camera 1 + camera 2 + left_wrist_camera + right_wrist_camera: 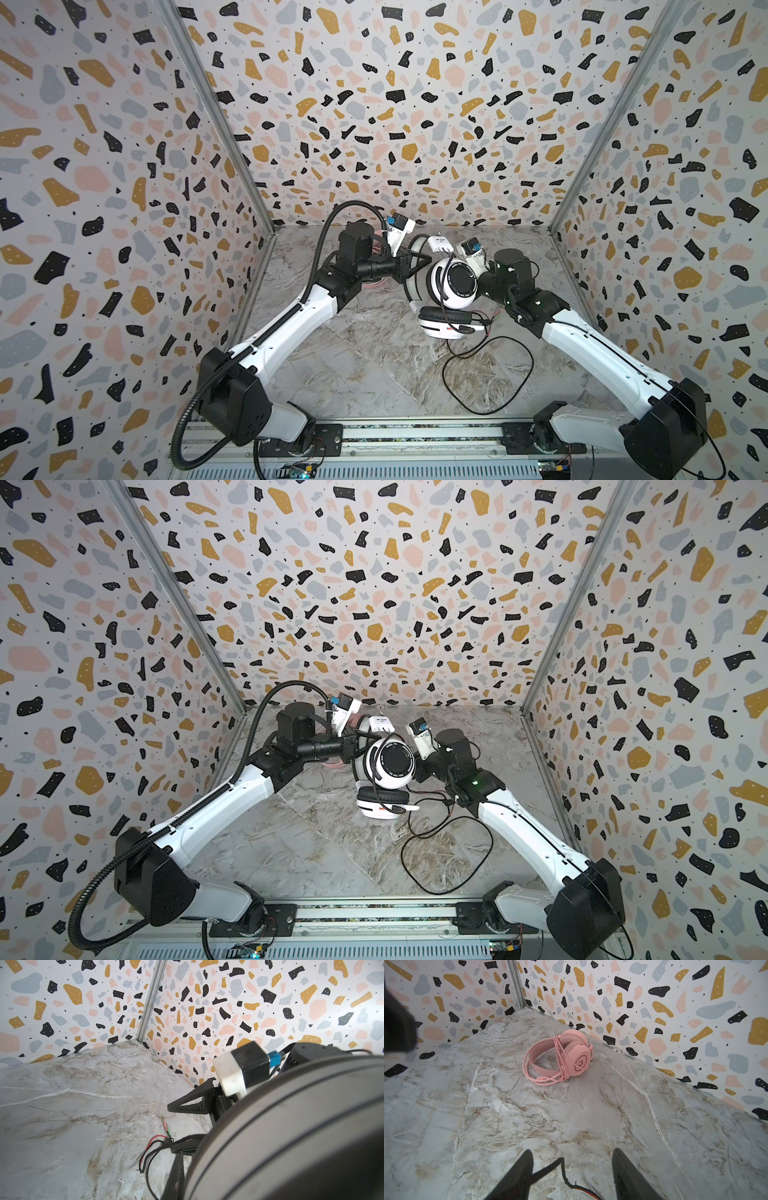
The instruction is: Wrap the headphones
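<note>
Left gripper [417, 266] clamped shut on headband of white-and-black headset [455, 284]; headset hangs in the air over mid-table, lower cup clear of marble table [353, 374]; right gripper [573, 1152] jaws apart, black cable [550, 1167] crossing between them; slack loops on table toward right arm, which is nearer; pink headset [560, 1057] cable-wound, lying behind left arm.

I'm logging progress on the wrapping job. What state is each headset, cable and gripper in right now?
pink headset: lying on the table, its own cable wound round it.
white-and-black headset: held up by its headband, not fully wrapped.
black cable: partly over the headset, the rest in a loose loop on the table.
left gripper: shut on the headband.
right gripper: open, with the black cable running between its fingers.
</note>
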